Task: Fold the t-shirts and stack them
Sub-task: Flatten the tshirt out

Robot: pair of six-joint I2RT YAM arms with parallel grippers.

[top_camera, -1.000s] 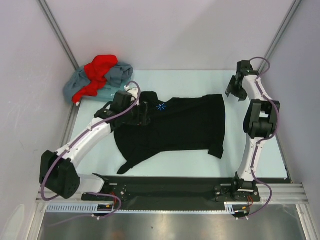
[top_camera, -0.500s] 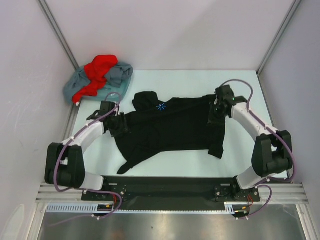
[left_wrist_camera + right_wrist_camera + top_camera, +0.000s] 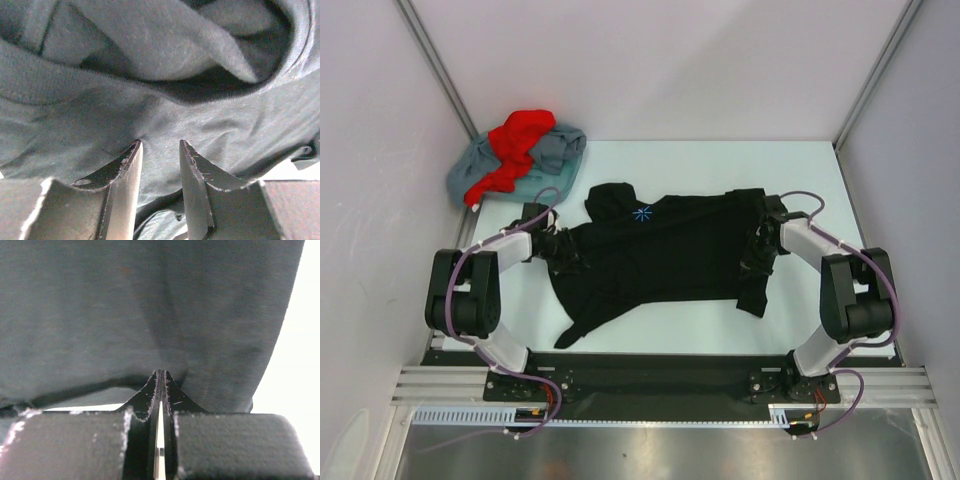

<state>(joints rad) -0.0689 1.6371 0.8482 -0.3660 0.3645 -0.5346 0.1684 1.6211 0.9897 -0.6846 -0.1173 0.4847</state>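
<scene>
Black t-shirt [image 3: 660,255] edge within right claw [image 3: 160,374]

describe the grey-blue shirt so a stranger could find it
Look at the table's far left corner, where two shirts lie bunched together. The grey-blue shirt is underneath, with the red shirt draped over it. The black shirt lies apart, spread out.
</scene>
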